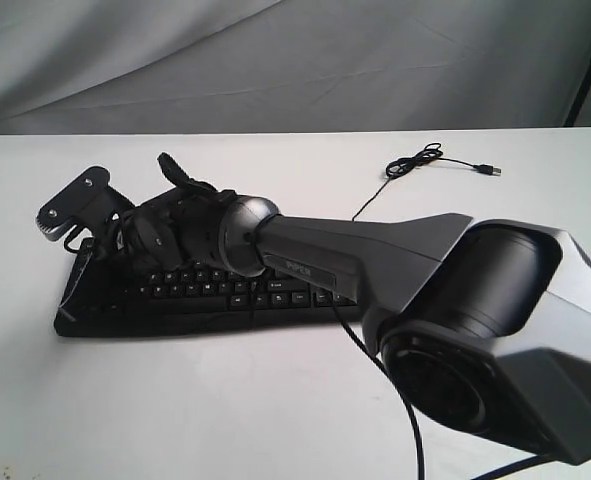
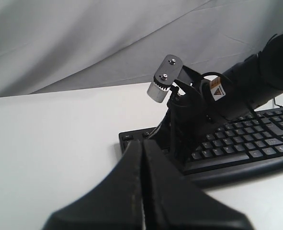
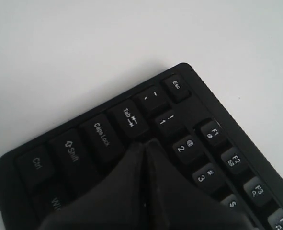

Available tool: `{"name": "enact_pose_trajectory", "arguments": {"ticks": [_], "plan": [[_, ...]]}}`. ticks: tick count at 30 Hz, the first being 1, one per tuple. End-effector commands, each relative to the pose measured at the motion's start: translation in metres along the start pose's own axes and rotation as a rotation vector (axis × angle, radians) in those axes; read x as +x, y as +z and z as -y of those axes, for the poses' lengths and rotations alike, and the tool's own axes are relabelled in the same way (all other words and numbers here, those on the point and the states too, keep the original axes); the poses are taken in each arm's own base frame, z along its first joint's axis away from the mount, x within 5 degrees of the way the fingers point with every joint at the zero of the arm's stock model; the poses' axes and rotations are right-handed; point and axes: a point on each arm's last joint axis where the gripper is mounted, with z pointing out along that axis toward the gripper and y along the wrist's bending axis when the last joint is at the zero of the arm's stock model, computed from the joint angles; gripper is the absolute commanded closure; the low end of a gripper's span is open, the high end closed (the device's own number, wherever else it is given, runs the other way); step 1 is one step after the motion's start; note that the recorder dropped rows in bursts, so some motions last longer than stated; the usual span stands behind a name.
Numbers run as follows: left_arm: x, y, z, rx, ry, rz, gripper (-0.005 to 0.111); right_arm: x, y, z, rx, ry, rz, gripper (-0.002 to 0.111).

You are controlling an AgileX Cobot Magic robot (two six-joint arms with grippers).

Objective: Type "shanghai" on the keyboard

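Black keyboard lies on the white table; the right arm reaches across its left end, covering many keys. From the left wrist we see the left end effector pinched to a seam, off that end above the table. From the right wrist, the right end effector is pinched too, tip beside Tab. We judge it is seeking a letter; next needs one clean home-row press. Letter keys beneath are hidden, so progress we cannot tell.

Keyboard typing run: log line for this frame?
phase: typing | right gripper: shut, tip over keyboard beside Tab key, contact unclear | left gripper: shut, off the keys
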Motion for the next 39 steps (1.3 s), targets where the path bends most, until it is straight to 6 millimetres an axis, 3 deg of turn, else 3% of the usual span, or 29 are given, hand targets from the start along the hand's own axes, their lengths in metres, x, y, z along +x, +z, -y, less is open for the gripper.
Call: {"name": "enact_pose_trajectory", "arguments": {"ticks": [1,18,21,28,34,39], "plan": [[0.001,0.000,0.000,0.004,-0.001,0.004,0.107,0.006,0.006,0.001,-0.002,0.001,-0.017,0.108],[0.001,0.000,0.000,0.004,-0.001,0.004,0.107,0.004,0.003,0.001,-0.004,-0.004,-0.029,0.108],[0.001,0.000,0.000,0.004,-0.001,0.004,0.107,0.000,-0.005,0.001,-0.005,-0.013,-0.045,0.108],[0.001,0.000,0.000,0.004,-0.001,0.004,0.107,-0.018,-0.045,0.008,0.022,-0.047,-0.026,0.108],[0.001,0.000,0.000,0.004,-0.001,0.004,0.107,0.005,-0.074,0.034,0.070,-0.003,-0.035,0.108],[0.001,0.000,0.000,0.004,-0.001,0.004,0.107,0.036,-0.081,0.054,0.095,0.093,-0.059,0.108]]}}
